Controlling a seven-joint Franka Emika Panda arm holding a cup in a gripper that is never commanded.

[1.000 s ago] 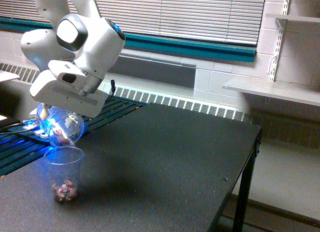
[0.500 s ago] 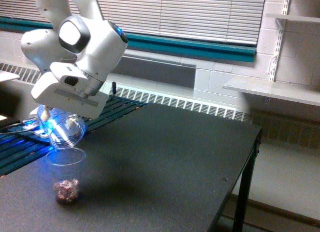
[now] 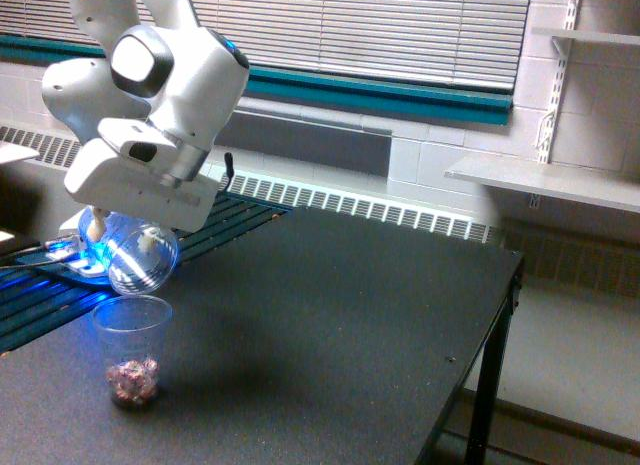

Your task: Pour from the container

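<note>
Currently the gripper [image 3: 122, 228] sits at the exterior view's left, above the near-left part of the black table [image 3: 330, 315]. Its fingers are clamped on the container [image 3: 143, 262], a wide clear plastic vessel. One pale fingertip [image 3: 96, 226] shows at the container's left side, a second one through the clear wall.

Container is tipped steeply, mouth facing down and toward the camera, rim just above the slim clear cup [image 3: 131, 349] and not touching it. Container looks empty; can't rule out a stray piece inside because of glare.

Slim cup stands upright on the table, directly below the container's mouth. Small pinkish-brown pieces [image 3: 132, 379] lie in a heap at its bottom. Cup wall has a blue tint.

Blue light glows behind the container, from a device [image 3: 75, 257] on the slatted surface [image 3: 225, 220] at the table's far-left edge. White arm body [image 3: 150, 95] rises above the gripper. Blinds [image 3: 360, 30] and a radiator grille [image 3: 370, 207] run along the back wall.
</note>
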